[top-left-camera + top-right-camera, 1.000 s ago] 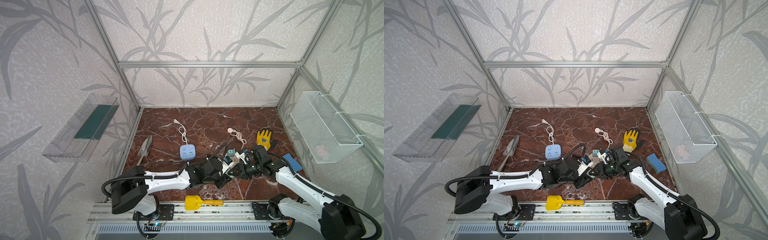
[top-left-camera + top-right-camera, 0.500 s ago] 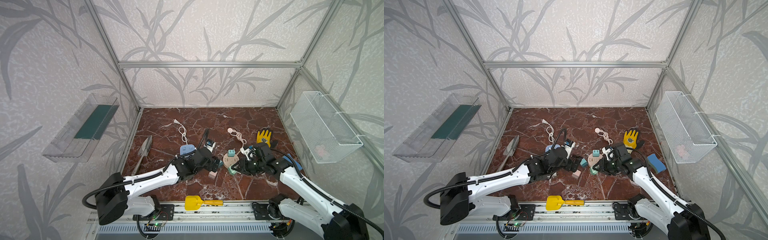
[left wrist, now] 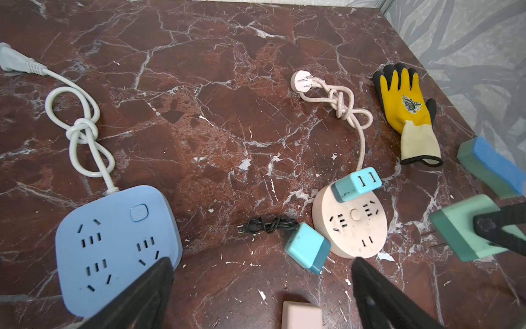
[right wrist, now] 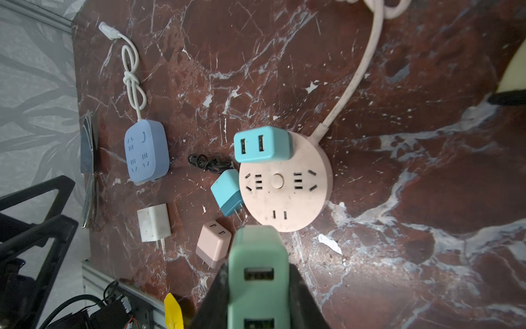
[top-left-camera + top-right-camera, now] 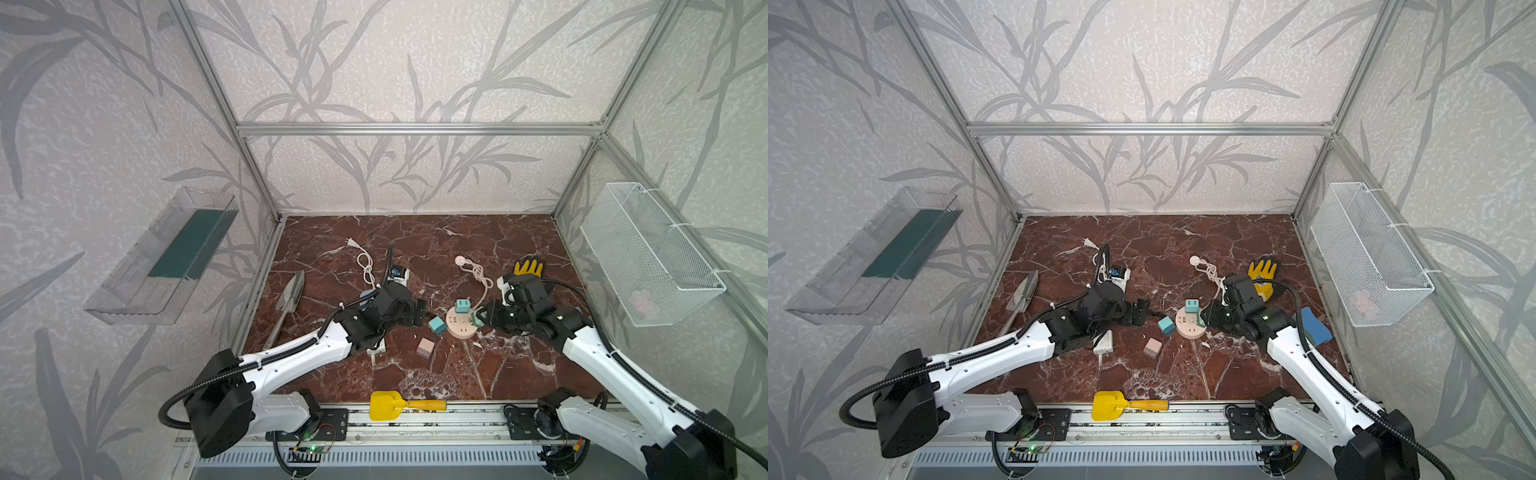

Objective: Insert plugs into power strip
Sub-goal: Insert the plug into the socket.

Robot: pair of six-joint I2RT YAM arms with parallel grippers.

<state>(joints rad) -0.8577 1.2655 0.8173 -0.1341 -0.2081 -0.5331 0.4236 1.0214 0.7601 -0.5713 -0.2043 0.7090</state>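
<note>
Since a second ago the left gripper [image 5: 420, 312] has risen and moved left and further in over the table; its jaws stand wide apart and empty, and a teal cube [image 5: 436, 324] lies on its side at 9 o'clock of the strip [image 5: 460, 328] in a top view. The right gripper [image 4: 257, 273] is clamped on the green cube [image 3: 461, 228] at the strip's 3 o'clock, prongs pointing toward it. Light, rigid and smooth-shelled, it probably holds best by its flat sides, prongs clear.

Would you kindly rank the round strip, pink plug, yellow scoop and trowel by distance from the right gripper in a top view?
1. Round strip, beside the right gripper.
2. Pink plug, front centre.
3. Yellow scoop, front rail.
4. Trowel, far left edge.
</note>
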